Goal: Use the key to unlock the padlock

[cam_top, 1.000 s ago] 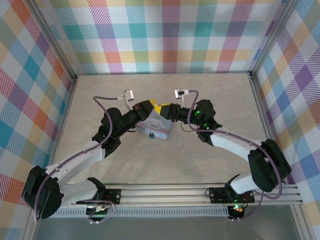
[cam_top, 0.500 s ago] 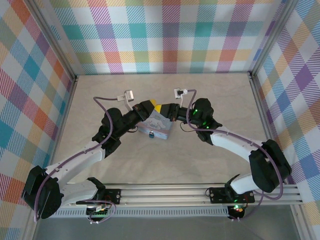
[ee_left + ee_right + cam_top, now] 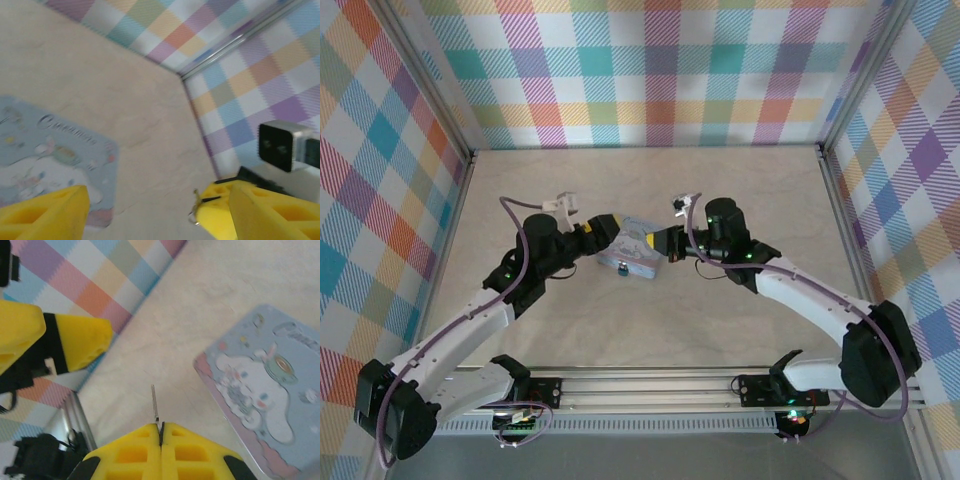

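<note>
The small silver key sticks out blade-first from my right gripper, which is shut on it above the table beside the tin. In the left wrist view the key's ring hangs from those shut yellow fingertips. My left gripper is open with nothing between its fingers, just left of the right one. From above, the left gripper and right gripper hover over the pastel-blue tin. The tiny teal padlock hangs at the tin's near edge.
The cartoon-dog tin lid lies flat on the beige table. Checked walls enclose the table on three sides. A yellow finger of the left gripper is close to the key's tip.
The left gripper has opened and drawn back to the left. The right gripper has shut on the key and moved slightly right, so the two grippers are now apart.
</note>
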You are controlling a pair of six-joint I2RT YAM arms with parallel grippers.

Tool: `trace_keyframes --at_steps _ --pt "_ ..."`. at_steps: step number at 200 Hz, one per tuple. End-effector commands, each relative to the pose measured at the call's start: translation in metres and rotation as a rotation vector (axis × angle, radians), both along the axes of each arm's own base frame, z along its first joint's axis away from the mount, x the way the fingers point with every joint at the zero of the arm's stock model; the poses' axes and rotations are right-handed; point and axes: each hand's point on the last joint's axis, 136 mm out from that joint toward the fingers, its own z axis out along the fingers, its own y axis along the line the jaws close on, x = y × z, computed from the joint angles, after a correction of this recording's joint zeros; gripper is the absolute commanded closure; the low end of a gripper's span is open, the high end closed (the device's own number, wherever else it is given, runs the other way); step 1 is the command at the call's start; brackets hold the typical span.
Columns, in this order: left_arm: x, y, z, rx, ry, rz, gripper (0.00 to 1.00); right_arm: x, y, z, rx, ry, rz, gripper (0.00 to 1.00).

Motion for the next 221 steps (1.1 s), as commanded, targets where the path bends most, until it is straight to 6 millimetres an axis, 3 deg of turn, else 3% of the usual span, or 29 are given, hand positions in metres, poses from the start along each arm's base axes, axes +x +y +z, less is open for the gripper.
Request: trace_keyframes --at_steps 1,42,84,133,169,221 --pt "-0.018 0.012 -0.057 0.097 0.137 -0.048 0.26 -0.001 -0.004 -0.030 -0.124 0.028 0.029 1.00" --pt "-0.037 0.023 -0.099 0.182 0.139 -0.093 0.25 0.012 0.008 -0.048 -0.098 0.102 0.080 1.00" --pt "-0.044 0.024 -0.118 0.241 0.093 -0.142 0.23 0.035 0.021 -0.065 -0.073 0.134 0.085 1.00" --pt "-0.041 0.011 -0.138 0.251 0.080 -0.221 0.23 0.057 0.033 -0.091 -0.042 0.187 0.079 1.00" --pt "-0.033 0.005 -0.152 0.269 0.040 -0.242 0.23 0.059 0.034 -0.115 -0.052 0.242 0.059 1.00" --pt "-0.026 -0.001 -0.169 0.293 0.025 -0.267 0.23 0.046 0.017 -0.146 -0.130 0.310 0.017 1.00"
